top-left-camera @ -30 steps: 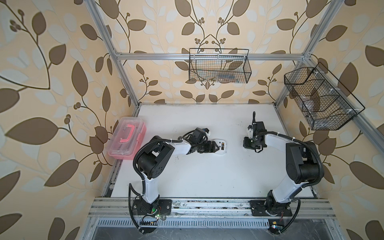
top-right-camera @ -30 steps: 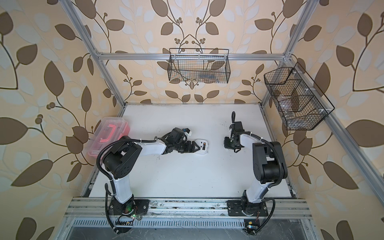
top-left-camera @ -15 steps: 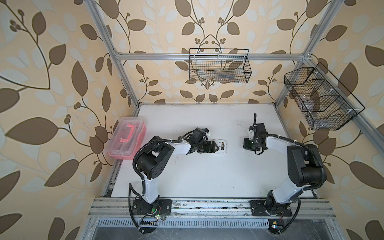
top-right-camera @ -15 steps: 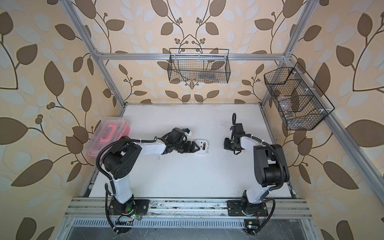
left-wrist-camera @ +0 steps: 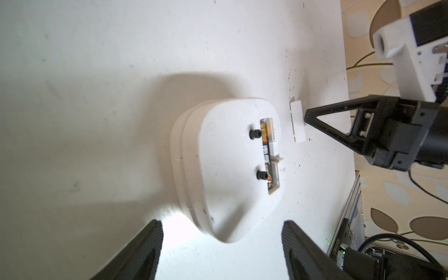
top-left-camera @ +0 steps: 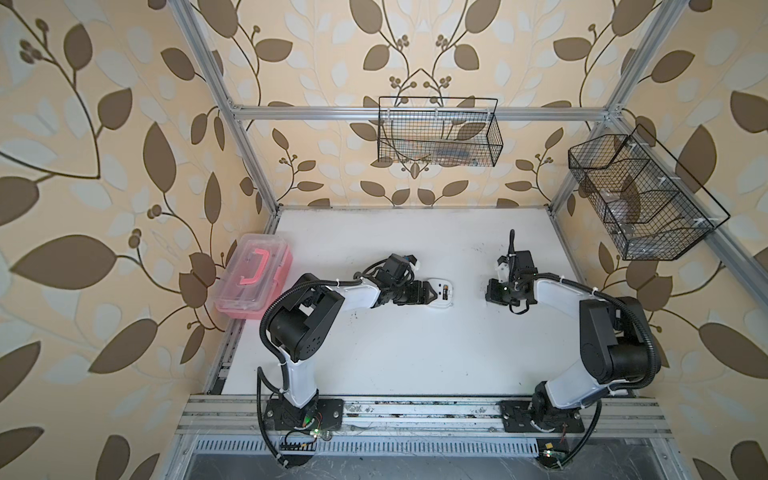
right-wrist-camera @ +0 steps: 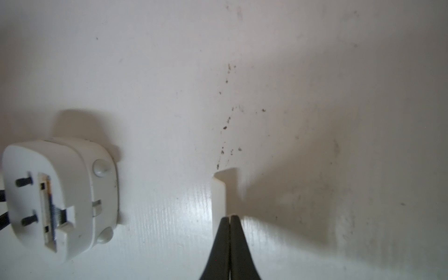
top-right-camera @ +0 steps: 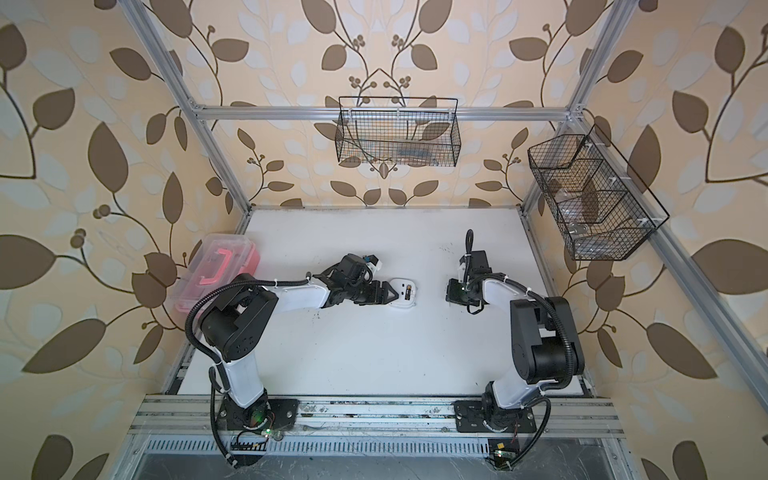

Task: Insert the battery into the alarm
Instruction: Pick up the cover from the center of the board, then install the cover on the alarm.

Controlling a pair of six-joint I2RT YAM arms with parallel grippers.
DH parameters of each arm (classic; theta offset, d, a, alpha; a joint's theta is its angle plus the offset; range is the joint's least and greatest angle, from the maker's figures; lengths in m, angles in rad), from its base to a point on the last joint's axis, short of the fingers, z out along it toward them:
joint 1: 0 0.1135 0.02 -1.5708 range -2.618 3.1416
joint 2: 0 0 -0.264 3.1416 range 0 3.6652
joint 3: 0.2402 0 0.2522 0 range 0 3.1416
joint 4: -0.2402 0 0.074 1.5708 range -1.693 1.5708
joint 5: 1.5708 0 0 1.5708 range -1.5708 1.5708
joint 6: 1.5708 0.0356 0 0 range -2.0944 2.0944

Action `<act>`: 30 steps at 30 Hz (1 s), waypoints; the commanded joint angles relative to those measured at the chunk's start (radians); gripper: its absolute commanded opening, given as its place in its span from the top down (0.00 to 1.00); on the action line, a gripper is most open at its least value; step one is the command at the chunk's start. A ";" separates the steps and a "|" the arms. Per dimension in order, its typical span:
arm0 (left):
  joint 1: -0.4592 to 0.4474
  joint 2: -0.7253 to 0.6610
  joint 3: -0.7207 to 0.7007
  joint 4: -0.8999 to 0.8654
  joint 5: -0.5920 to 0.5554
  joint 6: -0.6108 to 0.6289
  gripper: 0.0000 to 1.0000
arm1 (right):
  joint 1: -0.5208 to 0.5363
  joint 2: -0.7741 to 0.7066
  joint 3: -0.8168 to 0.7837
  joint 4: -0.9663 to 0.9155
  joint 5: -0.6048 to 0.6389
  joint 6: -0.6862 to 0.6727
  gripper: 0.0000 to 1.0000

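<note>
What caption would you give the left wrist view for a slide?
Face-down alarm, battery lying in its open bay; loose white cover alongside, with the right gripper, jaws shut, at its edge.

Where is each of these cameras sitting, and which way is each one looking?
Both top views: high overhead, looking down on the white table; the left arm and right arm show whole.
Left wrist: on the left arm, looking past its open left gripper at the alarm, battery in the slot; the right gripper shows too.
Right wrist: on the right arm, looking past its shut tips at a small white cover.
Shared: both wrist views show the alarm and the cover.
</note>
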 commanded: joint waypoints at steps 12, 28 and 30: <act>0.014 0.001 -0.006 0.097 0.007 -0.043 0.22 | 0.234 -0.122 0.040 0.001 0.010 0.120 1.00; -0.009 0.031 -0.024 0.160 0.074 -0.082 0.35 | 0.333 -0.085 0.039 0.127 0.055 0.286 1.00; -0.011 0.032 -0.024 0.163 0.079 -0.084 0.35 | 0.333 -0.080 0.039 0.133 0.065 0.293 1.00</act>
